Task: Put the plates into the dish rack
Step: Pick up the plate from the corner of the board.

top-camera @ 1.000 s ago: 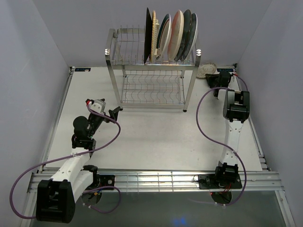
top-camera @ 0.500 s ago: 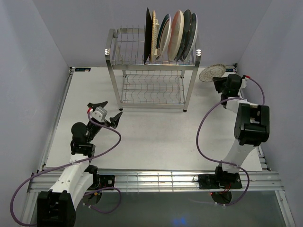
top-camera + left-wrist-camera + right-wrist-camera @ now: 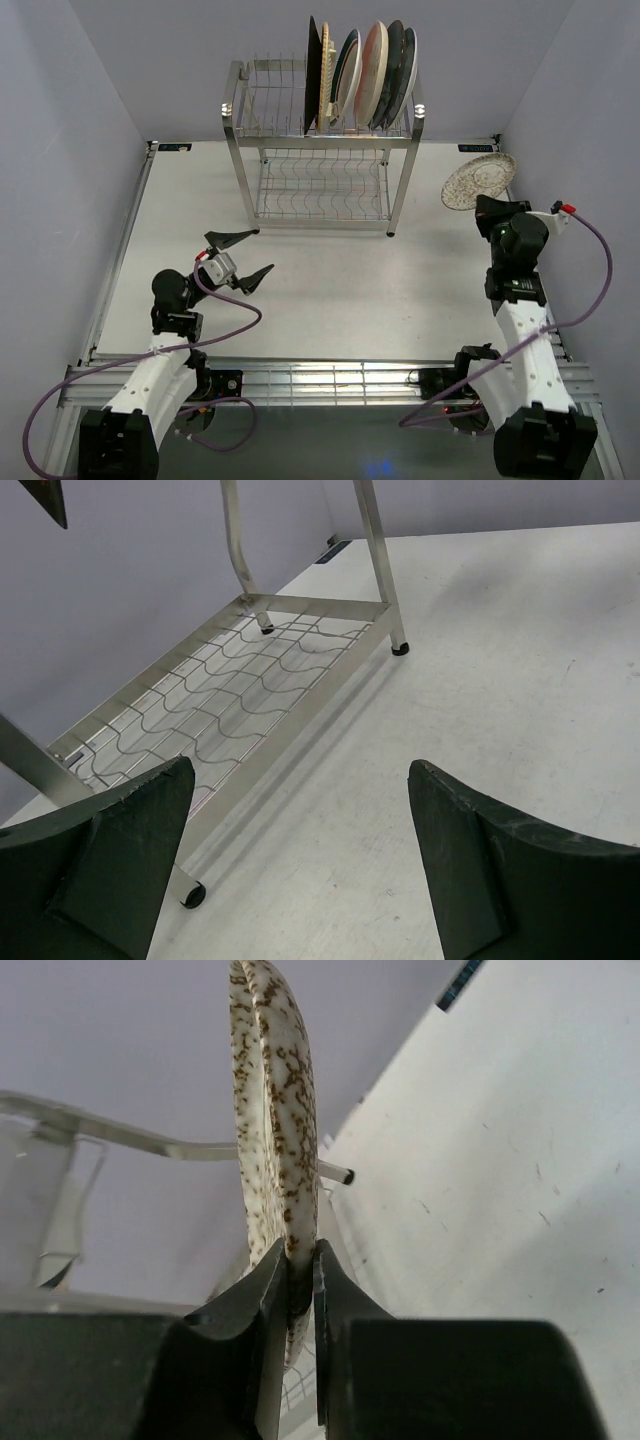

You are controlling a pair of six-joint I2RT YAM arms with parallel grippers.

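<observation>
Plates [image 3: 360,75] of mixed colours stand on edge in the upper tier of the tall shiny steel wire dish rack [image 3: 320,190], toward its right end. The last, a small round cream brown-speckled plate [image 3: 479,181], is off the white table [image 3: 330,290] in the right gripper [image 3: 485,205]. The rack lies to that gripper's left and farther back, but the left gripper is the nearer.

The left gripper [image 3: 240,258] gapes wide and holds nothing. Its wrist camera shows only the rack's lower shelf [image 3: 230,700] beyond its spread fingers [image 3: 110,870].

The right wrist camera adds what the overhead view cannot: the plate is edge-on and upright, its rim pinched tight.
</observation>
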